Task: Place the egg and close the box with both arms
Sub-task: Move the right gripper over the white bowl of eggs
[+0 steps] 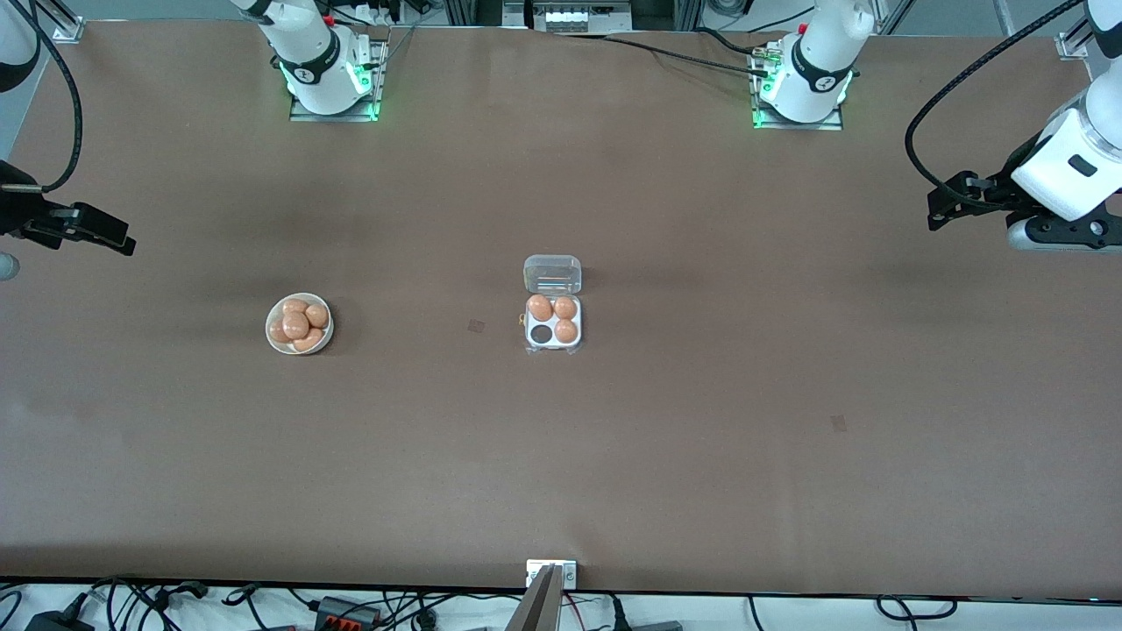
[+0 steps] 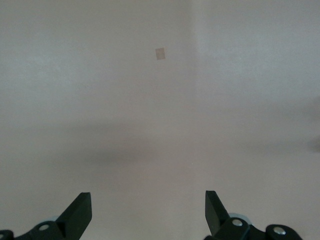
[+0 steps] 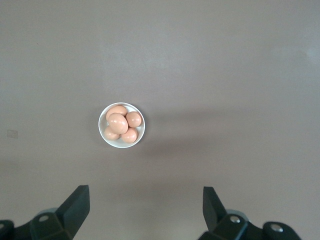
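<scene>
Tabletop [image 1: 789, 491]: brown, carrying a bowl and a box; you have both arms parked at its ends
Box [image 1: 553, 322]: white four-cell tray at the middle of the tabletop, clear lid [image 1: 552, 273] hinged back flat toward the robots' edge
Box contents: three eggs seated; the cell toward the right arm's end and nearest the front camera is empty and dark
Bowl [image 1: 299, 323]: round, white, toward the right arm's end of the tabletop, level with the box, well apart from it
Egg [image 3: 118, 123]: top one of about five in the bowl; you would take it as the easiest to reach
Right gripper [image 3: 145, 210]: waiting high over its end of the tabletop, fingers spread wide, nothing held, bowl in its wrist view
Left gripper [image 2: 148, 212]: waiting over bare tabletop at its own end, fingers spread wide, nothing held
Step in hand: by my reading, the very start; no egg picked, lid not yet shut
Next move: you bring the right gripper down over the bowl and close gently on the top egg, since a smooth round shell may slip or crack
</scene>
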Motion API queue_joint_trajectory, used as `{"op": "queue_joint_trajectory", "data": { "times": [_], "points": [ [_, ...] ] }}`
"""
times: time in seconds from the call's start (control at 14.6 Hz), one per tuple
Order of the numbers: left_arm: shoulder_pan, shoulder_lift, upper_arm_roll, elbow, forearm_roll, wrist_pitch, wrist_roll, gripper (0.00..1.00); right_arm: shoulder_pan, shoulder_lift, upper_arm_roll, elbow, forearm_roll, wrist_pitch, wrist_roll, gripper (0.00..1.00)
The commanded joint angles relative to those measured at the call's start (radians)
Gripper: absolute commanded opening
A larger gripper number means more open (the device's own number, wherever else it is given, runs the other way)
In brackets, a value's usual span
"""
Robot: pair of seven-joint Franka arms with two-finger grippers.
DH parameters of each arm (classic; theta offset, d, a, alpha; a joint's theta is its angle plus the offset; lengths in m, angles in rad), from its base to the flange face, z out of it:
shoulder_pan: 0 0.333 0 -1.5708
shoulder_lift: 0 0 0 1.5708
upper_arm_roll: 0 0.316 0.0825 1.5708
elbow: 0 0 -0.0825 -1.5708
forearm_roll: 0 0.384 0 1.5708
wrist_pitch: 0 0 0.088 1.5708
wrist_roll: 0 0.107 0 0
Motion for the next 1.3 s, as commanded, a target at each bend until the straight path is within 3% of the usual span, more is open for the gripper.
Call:
{"op": "queue_joint_trajectory", "data": {
  "times": [0.0, 0.27, 0.62, 0.75, 1.24],
  "points": [
    [0.005, -0.009, -0.004, 0.004, -0.014, -0.013, 0.019, 1.0, -0.012, -0.044, 0.007, -0.038, 0.005, -0.002, -0.006, 1.0],
    [0.005, -0.009, -0.004, 0.004, -0.014, -0.013, 0.019, 1.0, -0.011, -0.036, 0.008, -0.036, 0.002, -0.004, -0.011, 1.0],
    [0.005, -0.009, -0.004, 0.004, -0.014, -0.013, 0.019, 1.0, 0.026, 0.048, 0.011, -0.033, -0.038, 0.038, -0.008, 1.0],
    [0.005, -0.009, -0.004, 0.004, -0.014, -0.013, 0.019, 1.0, 0.058, 0.099, 0.011, -0.033, -0.093, 0.042, 0.007, 1.0],
    [0.005, -0.009, -0.003, 0.004, -0.014, -0.014, 0.019, 1.0, 0.118, 0.327, 0.011, -0.033, -0.048, 0.159, 0.02, 1.0]
  ]
}}
